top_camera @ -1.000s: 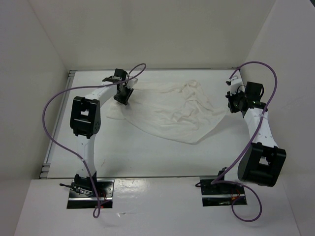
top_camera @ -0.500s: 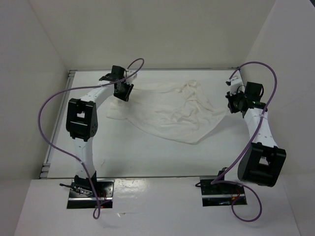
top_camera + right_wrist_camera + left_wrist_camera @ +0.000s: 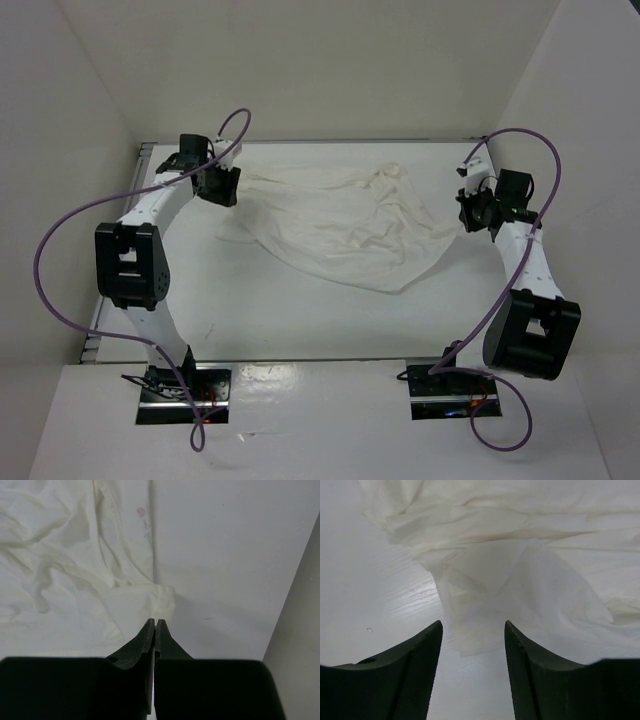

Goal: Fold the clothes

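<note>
- The clothes (image 3: 350,225) lay spread across the far half of the table (image 3: 300,315). They were thin white cloth, crumpled, with a bunched ridge near the middle and a point toward the near side.
- The left gripper (image 3: 472,627) stood released, jaws apart above the cloth's left corner, grasping nothing.
- The right gripper (image 3: 154,622) was clenched at the right hem; whether it pinched cloth could not be told.

White table (image 3: 300,320) w/ crumpled clothes (image 3: 340,225)
</note>
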